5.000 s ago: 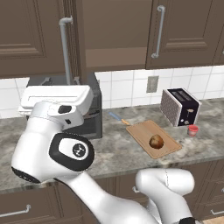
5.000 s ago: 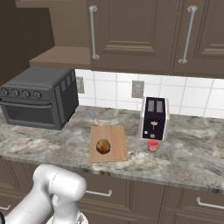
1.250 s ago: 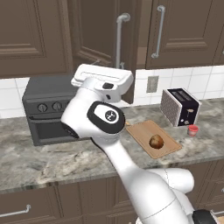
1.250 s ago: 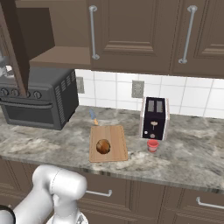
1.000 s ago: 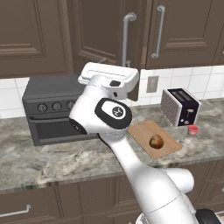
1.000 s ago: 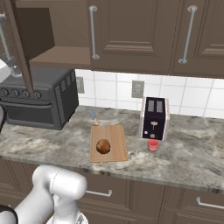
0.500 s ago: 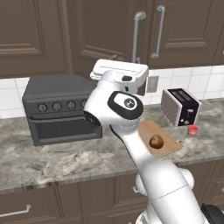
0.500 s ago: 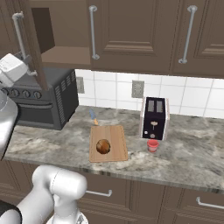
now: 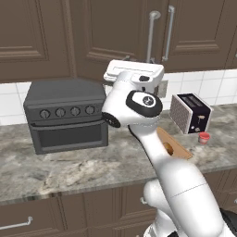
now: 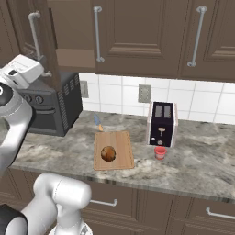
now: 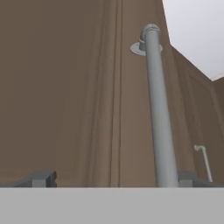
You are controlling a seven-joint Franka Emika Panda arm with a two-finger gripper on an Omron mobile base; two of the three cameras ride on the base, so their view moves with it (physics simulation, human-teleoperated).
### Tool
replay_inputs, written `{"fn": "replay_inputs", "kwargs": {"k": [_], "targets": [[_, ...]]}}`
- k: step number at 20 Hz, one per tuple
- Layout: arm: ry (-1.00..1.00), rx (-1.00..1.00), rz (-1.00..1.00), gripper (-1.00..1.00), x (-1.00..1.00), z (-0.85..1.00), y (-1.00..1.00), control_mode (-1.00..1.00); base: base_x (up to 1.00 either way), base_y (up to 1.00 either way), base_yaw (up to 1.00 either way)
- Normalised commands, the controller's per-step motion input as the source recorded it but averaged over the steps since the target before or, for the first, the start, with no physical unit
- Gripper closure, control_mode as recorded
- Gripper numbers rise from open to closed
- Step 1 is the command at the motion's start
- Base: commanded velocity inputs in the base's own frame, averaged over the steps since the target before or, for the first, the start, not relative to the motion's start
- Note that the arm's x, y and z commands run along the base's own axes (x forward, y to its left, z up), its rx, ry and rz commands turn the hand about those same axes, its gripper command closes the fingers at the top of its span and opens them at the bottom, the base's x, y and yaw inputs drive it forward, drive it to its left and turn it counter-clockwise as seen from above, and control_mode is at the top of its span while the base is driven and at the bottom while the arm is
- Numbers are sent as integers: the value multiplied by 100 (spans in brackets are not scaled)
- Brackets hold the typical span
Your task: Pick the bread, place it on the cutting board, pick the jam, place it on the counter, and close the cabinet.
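The bread (image 10: 108,153) lies on the cutting board (image 10: 120,160), half hidden by my arm in the left base view (image 9: 169,149). The red jam (image 10: 159,152) stands on the counter (image 10: 197,170) in front of the toaster; in the left base view the jam (image 9: 202,137) is at the right. The cabinet's left door (image 10: 49,41) stands slightly ajar, with the inner shelf visible behind it. My gripper (image 11: 113,179) is open and pressed against the door panel, its silver bar handle (image 11: 157,109) just inside the right fingertip (image 11: 186,178).
A black toaster (image 10: 161,124) stands behind the jam. A dark toaster oven (image 9: 67,113) sits on the counter under the ajar door. The right cabinet door (image 9: 199,28) is shut.
The cabinet door has swung from wide open to nearly shut, with my hand travelling along with it. Bread, board and jam have not moved.
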Motion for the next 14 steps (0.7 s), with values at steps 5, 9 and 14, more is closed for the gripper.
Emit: {"fn": "replay_inputs", "kwargs": {"k": [5, 9, 14], "targets": [[0, 0, 0, -100, 36, 0, -27, -100, 0, 0, 0], [0, 0, 0, -100, 37, 0, -29, -100, 0, 0, 0], [0, 0, 0, -100, 35, 0, -28, -100, 0, 0, 0]]}}
